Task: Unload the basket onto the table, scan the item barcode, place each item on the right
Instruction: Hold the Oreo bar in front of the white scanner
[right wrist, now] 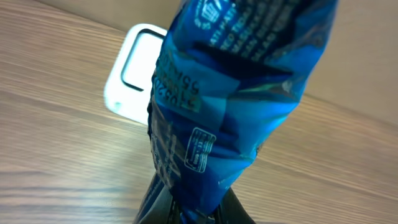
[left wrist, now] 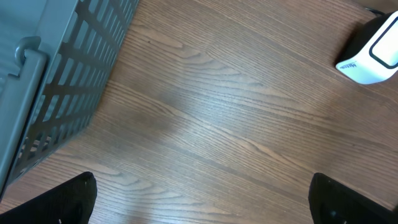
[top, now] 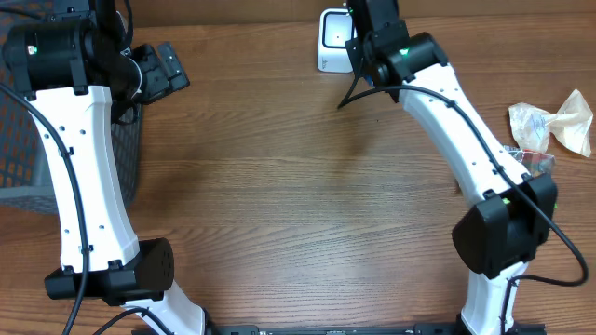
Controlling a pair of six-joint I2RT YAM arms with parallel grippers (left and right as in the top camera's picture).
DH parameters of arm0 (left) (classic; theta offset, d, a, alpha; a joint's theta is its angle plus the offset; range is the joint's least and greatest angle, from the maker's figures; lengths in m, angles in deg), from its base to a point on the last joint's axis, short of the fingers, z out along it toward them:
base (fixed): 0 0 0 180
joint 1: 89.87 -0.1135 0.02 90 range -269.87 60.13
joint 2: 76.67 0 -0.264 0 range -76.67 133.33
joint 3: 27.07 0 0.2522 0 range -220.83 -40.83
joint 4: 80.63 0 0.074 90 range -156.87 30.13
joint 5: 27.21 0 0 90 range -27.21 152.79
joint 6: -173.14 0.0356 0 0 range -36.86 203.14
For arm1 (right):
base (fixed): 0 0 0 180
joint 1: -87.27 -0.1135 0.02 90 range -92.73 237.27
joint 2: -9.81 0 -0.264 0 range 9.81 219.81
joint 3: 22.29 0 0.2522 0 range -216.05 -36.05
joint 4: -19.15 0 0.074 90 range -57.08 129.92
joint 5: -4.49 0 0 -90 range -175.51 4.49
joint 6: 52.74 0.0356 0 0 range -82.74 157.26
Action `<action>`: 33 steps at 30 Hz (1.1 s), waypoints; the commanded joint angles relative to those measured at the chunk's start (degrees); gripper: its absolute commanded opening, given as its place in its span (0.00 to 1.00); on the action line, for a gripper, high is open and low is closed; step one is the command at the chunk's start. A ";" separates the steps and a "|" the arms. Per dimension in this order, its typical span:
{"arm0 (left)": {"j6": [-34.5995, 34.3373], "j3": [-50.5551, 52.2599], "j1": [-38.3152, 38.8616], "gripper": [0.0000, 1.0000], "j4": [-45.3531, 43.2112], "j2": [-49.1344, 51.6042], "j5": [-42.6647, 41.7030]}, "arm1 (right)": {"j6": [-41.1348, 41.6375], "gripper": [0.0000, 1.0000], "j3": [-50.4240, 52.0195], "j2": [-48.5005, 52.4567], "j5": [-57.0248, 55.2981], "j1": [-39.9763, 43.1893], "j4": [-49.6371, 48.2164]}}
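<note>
My right gripper [right wrist: 194, 210] is clamped on the blue packet [right wrist: 230, 99], held close over the white scanner [right wrist: 127, 81]. I should turn its barcode squarely to the window and pause there. My left gripper [left wrist: 199, 202] stands wide and empty beside the basket [left wrist: 56, 93].

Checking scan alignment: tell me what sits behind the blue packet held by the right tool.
The white scanner stands on the wooden table behind the blue packet. The packet covers the scanner's right side.
</note>
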 commanded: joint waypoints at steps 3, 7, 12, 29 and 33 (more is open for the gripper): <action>0.50 -0.39 0.04 1.00 0.09 -1.62 -0.04 | -2.60 0.03 -6.45 3.65 -6.97 -2.84 1.25; 0.50 -0.39 0.04 1.00 0.09 -1.62 -0.04 | -2.73 0.03 -12.35 5.27 -6.91 -3.67 2.43; 0.48 -0.39 0.04 1.00 0.09 -1.62 -0.04 | -8.98 0.03 -14.32 7.61 -4.61 -3.67 0.57; 0.48 -0.39 0.04 1.00 0.09 -1.62 -0.04 | -28.70 0.04 -14.21 24.41 -18.40 -1.97 -15.19; 0.50 -0.39 0.04 1.00 0.09 -1.62 -0.04 | -30.47 0.04 -14.21 24.48 -18.25 -1.51 -18.69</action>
